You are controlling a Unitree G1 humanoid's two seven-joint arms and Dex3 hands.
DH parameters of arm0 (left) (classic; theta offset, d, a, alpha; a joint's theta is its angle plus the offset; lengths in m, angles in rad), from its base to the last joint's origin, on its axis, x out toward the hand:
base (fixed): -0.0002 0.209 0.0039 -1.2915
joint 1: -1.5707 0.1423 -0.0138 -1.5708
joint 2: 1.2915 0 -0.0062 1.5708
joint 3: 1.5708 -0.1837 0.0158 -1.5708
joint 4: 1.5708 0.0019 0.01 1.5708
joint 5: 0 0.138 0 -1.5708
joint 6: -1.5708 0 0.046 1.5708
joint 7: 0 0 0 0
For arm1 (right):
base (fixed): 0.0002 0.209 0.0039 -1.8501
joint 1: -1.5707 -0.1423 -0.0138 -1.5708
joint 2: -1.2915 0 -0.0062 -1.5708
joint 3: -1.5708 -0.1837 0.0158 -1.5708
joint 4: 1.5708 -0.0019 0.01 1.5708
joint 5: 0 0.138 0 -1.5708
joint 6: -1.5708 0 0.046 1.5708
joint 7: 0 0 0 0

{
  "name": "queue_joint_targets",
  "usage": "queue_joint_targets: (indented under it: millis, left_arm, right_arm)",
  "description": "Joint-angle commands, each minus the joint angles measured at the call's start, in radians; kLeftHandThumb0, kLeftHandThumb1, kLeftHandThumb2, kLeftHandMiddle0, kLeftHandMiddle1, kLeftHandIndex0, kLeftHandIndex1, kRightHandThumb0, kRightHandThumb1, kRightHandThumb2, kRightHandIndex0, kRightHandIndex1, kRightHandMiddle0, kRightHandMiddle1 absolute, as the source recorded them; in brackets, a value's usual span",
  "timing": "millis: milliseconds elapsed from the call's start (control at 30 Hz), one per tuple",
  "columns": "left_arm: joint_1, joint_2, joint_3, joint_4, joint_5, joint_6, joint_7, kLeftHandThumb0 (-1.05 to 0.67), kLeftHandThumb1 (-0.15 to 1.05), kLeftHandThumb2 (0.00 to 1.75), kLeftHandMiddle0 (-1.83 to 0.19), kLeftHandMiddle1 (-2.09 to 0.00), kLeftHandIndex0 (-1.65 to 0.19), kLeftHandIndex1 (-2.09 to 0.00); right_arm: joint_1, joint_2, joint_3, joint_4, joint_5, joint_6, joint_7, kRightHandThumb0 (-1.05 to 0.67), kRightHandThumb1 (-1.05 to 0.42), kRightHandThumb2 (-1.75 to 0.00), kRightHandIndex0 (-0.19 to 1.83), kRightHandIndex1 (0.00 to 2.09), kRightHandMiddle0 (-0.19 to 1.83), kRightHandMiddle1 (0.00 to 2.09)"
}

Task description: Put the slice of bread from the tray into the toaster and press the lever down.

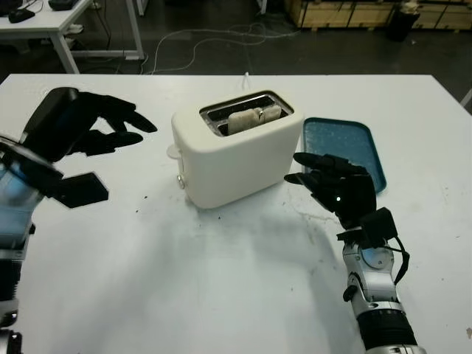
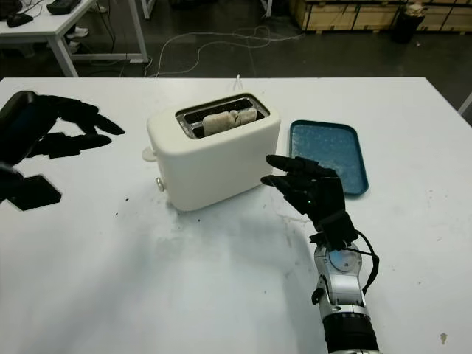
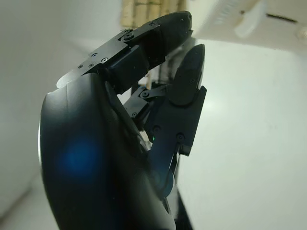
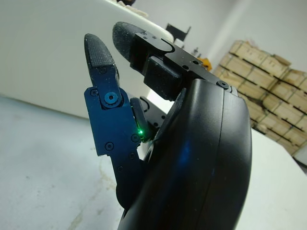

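Observation:
A cream toaster [image 1: 236,158] stands mid-table with a slice of bread [image 1: 253,117] sitting in its slot, the top still showing. Its lever [image 1: 173,152] juts out of the end that faces left. The blue tray [image 1: 346,147] lies right of the toaster with nothing on it. My left hand [image 1: 110,129] hovers open above the table, left of the toaster and a short way from the lever. My right hand [image 1: 324,181] is open just off the toaster's near right corner, in front of the tray. The toaster's white wall [image 4: 53,57] fills the space beyond the right fingers.
A white cord [image 1: 245,76] leaves the toaster's back toward the table's far edge. Dark crumbs [image 1: 147,198] dot the white table in front of the toaster. Beyond the far edge are a desk [image 1: 66,22] and wooden crates [image 1: 346,11].

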Motion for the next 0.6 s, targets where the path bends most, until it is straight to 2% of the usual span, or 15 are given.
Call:
queue_joint_targets:
  millis: [0, 100, 233, 300, 433, 567]
  left_arm:
    - [-0.046, 0.03, -0.041, 0.036, 0.056, -0.048, -0.004, -0.3, 0.8, 0.0, -1.15, -0.78, -1.22, -0.13]
    - [-0.09, 0.046, -0.086, 0.094, 0.145, -0.113, 0.033, -0.29, 0.75, 0.0, -1.29, -0.53, -1.3, -0.07]
    - [-0.125, 0.047, -0.122, 0.168, 0.197, -0.17, 0.064, -0.27, 0.74, 0.01, -1.33, -0.5, -1.34, -0.06]
    - [-0.127, 0.047, -0.128, 0.171, 0.211, -0.168, 0.067, -0.29, 0.76, 0.02, -1.31, -0.5, -1.33, -0.05]
    - [-0.116, 0.035, -0.129, 0.169, 0.223, -0.17, 0.101, -0.3, 0.77, 0.0, -1.23, -0.73, -1.35, -0.03]
    - [-0.116, 0.035, -0.136, 0.184, 0.244, -0.184, 0.14, -0.35, 0.8, 0.02, -1.23, -0.78, -1.37, -0.04]
  right_arm:
    - [0.003, 0.003, -0.002, -0.011, 0.008, 0.019, 0.004, -0.44, -0.87, 0.0, 1.17, 0.21, 1.11, 0.0]
    - [0.005, 0.009, 0.0, -0.016, 0.009, 0.034, 0.003, -0.45, -0.86, 0.0, 1.18, 0.21, 1.11, 0.0]
    - [0.006, 0.013, 0.001, -0.024, 0.009, 0.047, 0.003, -0.46, -0.86, 0.0, 1.19, 0.21, 1.12, 0.0]
    - [0.003, 0.013, 0.0, -0.019, 0.01, 0.041, 0.008, -0.47, -0.86, 0.0, 1.19, 0.21, 1.12, 0.0]
    - [0.002, 0.011, 0.001, -0.021, -0.001, 0.046, 0.004, -0.47, -0.86, 0.0, 1.19, 0.2, 1.12, 0.0]
    - [0.003, 0.011, 0.003, -0.026, -0.007, 0.049, 0.003, -0.47, -0.87, 0.0, 1.19, 0.2, 1.12, 0.0]
